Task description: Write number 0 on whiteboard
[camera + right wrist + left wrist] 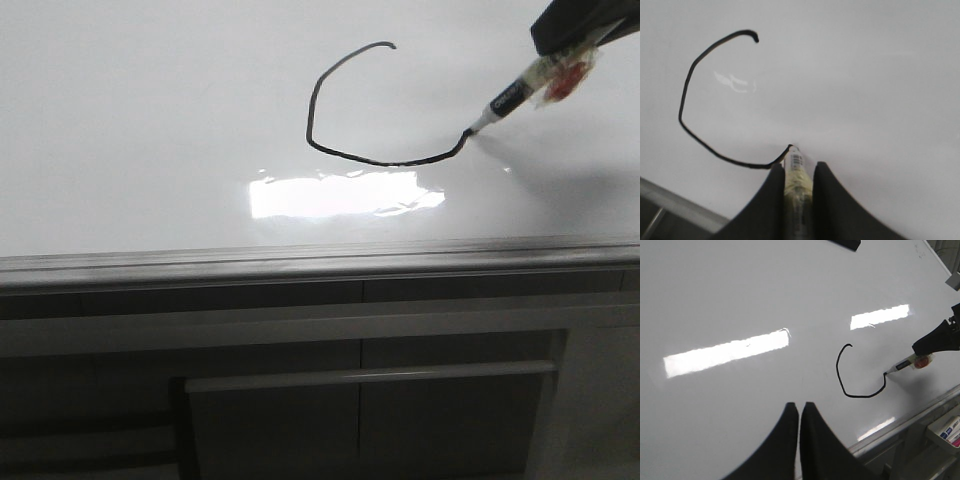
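The whiteboard (150, 120) fills most of the front view. The number 0 (309, 128) is an open dark marker curve: a hooked top, a left side and a bottom stroke, with the right side open. My right gripper (552, 42) is shut on a marker (515, 95) whose tip touches the board at the curve's lower right end. In the right wrist view the marker (797, 170) sits between the fingers of the right gripper (799, 167), next to the curve (681, 107). My left gripper (799, 406) is shut and empty, hovering over the board (740, 290), left of the curve (838, 371).
A grey edge rail (320, 260) runs along the board's near side, with dark cabinet panels (270, 420) and a handle bar (370, 375) below. Bright light glare (340, 193) lies just under the curve. A holder with boxed items (947, 430) hangs past the rail.
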`<state>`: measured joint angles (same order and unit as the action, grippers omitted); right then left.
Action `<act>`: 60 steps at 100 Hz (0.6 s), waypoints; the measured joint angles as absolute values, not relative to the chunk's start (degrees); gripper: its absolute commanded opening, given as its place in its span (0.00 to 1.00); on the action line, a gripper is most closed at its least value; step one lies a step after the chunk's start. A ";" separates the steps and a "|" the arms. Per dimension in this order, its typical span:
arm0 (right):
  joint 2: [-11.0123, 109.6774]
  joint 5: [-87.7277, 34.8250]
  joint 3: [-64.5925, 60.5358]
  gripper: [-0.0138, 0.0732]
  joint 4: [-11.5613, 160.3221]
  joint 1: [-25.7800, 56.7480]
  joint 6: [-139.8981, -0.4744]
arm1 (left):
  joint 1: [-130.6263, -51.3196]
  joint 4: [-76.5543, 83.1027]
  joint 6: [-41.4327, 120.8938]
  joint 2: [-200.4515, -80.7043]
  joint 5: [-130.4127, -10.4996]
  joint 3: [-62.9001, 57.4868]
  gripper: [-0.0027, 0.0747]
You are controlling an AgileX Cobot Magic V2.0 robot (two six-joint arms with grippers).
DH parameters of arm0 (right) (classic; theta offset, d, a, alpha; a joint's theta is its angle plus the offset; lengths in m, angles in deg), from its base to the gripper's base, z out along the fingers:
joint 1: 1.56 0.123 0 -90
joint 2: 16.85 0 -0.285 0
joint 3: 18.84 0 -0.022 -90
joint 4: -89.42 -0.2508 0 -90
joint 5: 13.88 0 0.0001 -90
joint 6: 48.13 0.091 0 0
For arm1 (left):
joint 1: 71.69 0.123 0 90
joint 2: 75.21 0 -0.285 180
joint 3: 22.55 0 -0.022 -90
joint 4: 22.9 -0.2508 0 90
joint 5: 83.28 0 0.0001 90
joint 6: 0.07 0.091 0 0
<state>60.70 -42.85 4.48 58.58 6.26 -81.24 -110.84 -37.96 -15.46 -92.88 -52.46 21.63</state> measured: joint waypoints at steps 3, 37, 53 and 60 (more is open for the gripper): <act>60.81 -42.21 4.06 0.11 59.15 6.12 -81.24 | -110.84 -37.96 -15.46 -92.88 -52.87 21.63 0.01; 60.93 -36.88 2.74 0.11 61.62 5.74 -81.14 | -110.84 -37.96 -15.46 -92.88 -53.50 21.63 0.01; 60.93 -36.73 2.74 0.11 61.62 5.85 -80.74 | -110.84 -37.96 -15.46 -92.88 -53.75 21.63 0.01; 61.03 -36.73 2.52 0.11 62.07 6.15 -80.74 | -110.84 -37.96 -15.46 -92.88 -53.87 21.63 0.01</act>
